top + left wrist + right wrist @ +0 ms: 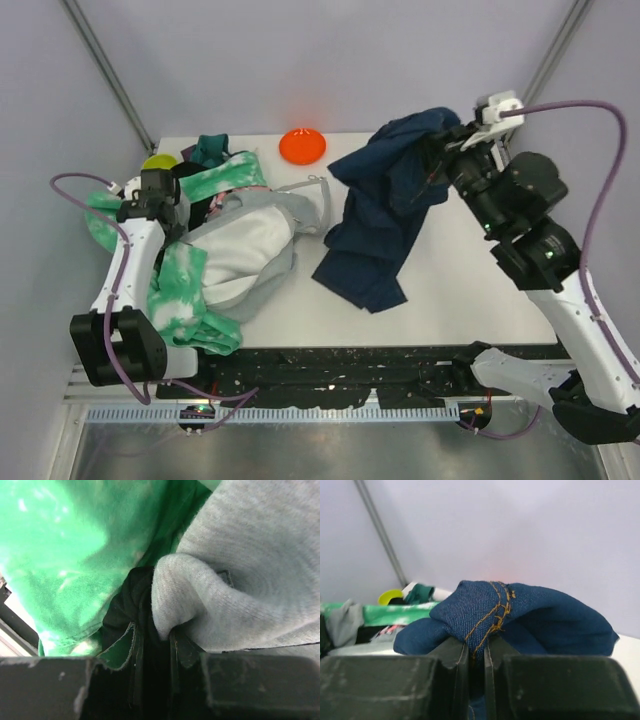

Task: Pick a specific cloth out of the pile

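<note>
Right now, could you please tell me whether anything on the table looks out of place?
The green tie-dye garment of the pile spills over the table's left edge. The navy cloth hangs from the right fingers, its lower end resting on the table.

Left arm [122, 272] is reached forward from its base, wrist angled down. Left gripper [160, 192] is nearly closed, fingers [176, 647] pinched on fabric of the pile [250, 245]. Right arm [535, 240] is raised and bent inward, wrist held high. Right gripper [441, 152] is clamped on the cloth [372, 225].
</note>
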Tool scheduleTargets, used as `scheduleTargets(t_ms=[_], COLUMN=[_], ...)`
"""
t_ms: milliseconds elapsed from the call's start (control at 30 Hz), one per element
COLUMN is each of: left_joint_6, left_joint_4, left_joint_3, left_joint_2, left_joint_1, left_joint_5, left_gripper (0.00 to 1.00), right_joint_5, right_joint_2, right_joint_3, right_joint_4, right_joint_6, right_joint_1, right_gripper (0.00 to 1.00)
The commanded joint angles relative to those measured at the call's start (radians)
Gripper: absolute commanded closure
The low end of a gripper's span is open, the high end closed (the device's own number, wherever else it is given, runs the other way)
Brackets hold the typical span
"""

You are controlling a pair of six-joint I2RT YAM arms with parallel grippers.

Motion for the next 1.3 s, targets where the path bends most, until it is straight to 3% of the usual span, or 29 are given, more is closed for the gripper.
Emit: scheduleTargets(t_ms=[0,233,433,500,633,700,933,1000,1067,1167,1200,1233,1267], left_joint_6=[-0.01,0.008,0.04,0.033,0.016,0.008,0.019,0.025,0.037,0.039,0.037,0.037,0.037], left_joint_4=[-0.048,-0.065,-0.047,-0.057,-0.086,-0.093,-0.051,-0.012,0.005,-0.005,-0.007,-0.013,-0.016], left_joint_3=[-0.002,0.013,0.018,0.021,0.026,0.03,0.03,0.012,0.001,-0.003,-0.007,-0.014,-0.023], left_joint_2=[0.029,0.003,-0.118,-0.164,-0.276,-0.339,-0.586,-0.649,-0.69,-0.724,-0.732,-0.744,-0.755], left_joint_1=[0.006,0.0,-0.072,-0.089,-0.151,-0.166,-0.194,-0.195,-0.195,-0.195,-0.197,-0.195,-0.195], left_joint_5=[-0.086,-0.082,-0.034,-0.036,-0.039,-0.042,0.059,0.106,0.153,0.182,0.188,0.197,0.205], left_gripper=[1.0,1.0,0.65,0.43,0.24,0.03,0.0,0.0,0.0,0.0,0.0,0.0,0.0], right_joint_5=[0.121,0.236,0.265,0.254,0.198,0.163,0.11,0.104,0.063,0.043,0.061,0.081,0.114], right_joint_2=[0.013,0.111,0.185,0.19,0.147,0.101,0.076,0.122,0.189,0.248,0.236,0.222,0.179], right_joint_3=[0.213,0.479,0.583,0.559,0.375,0.213,-0.436,-0.55,-0.581,-0.503,-0.489,-0.46,-0.448], right_joint_4=[-0.029,-0.086,-0.107,-0.116,-0.097,-0.043,0.175,0.225,0.236,0.143,0.109,0.092,0.066], right_joint_6=[-0.114,-0.226,-0.261,-0.241,-0.149,-0.085,0.277,0.366,0.377,0.376,0.377,0.377,0.374], right_joint_1=[-0.047,-0.132,-0.223,-0.253,-0.323,-0.358,-0.454,-0.469,-0.471,-0.472,-0.471,-0.469,-0.469], right_gripper=[0.95,0.95,0.95,0.95,0.95,0.95,0.94,0.7,0.63,0.29,0.11,0.05,0.05])
